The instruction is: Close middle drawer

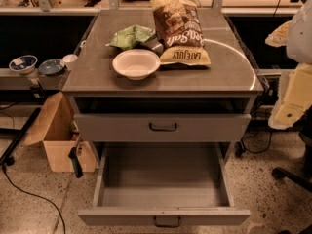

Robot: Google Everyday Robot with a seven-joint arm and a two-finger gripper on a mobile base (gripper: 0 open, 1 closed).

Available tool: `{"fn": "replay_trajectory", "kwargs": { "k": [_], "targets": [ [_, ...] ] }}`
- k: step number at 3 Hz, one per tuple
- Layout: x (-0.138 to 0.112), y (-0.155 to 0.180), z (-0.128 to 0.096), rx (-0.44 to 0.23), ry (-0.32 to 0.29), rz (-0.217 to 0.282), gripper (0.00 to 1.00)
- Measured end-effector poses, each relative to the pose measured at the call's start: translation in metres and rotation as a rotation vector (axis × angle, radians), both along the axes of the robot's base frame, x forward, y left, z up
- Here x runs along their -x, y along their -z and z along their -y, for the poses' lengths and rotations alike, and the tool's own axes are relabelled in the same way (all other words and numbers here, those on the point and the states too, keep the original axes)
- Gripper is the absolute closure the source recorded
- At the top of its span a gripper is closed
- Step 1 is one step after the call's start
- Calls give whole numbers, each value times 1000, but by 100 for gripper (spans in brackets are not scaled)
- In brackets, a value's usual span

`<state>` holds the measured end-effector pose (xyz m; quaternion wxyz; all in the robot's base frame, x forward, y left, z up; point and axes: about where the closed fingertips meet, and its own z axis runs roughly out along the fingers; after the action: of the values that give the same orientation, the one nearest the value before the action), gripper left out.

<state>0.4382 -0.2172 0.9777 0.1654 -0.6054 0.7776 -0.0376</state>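
The middle drawer of the grey metal cabinet is pulled far out towards me. Its box is bare and empty, and its flat front lies at the bottom of the view with a small dark loop handle at its centre. Above it, another grey drawer with a dark handle stands slightly out, with a dark gap over it. My gripper is in view. Its white and pale yellow parts show at the right edge, apart from the cabinet.
The cabinet top holds a white bowl, a brown chip bag and a green bag. A cardboard box stands on the floor to the left, with a black-handled tool beside it. Small bowls sit on a left shelf. Cables cross the floor.
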Motion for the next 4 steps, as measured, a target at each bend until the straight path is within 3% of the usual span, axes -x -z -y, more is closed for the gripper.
{"fn": "replay_trajectory", "kwargs": {
  "k": [1, 2, 4],
  "targets": [
    [0, 4, 2, -6, -1, 2, 0],
    [5, 18, 4, -26, -6, -28, 0],
    [27, 72, -2, -93, -85, -153, 0]
  ]
}}
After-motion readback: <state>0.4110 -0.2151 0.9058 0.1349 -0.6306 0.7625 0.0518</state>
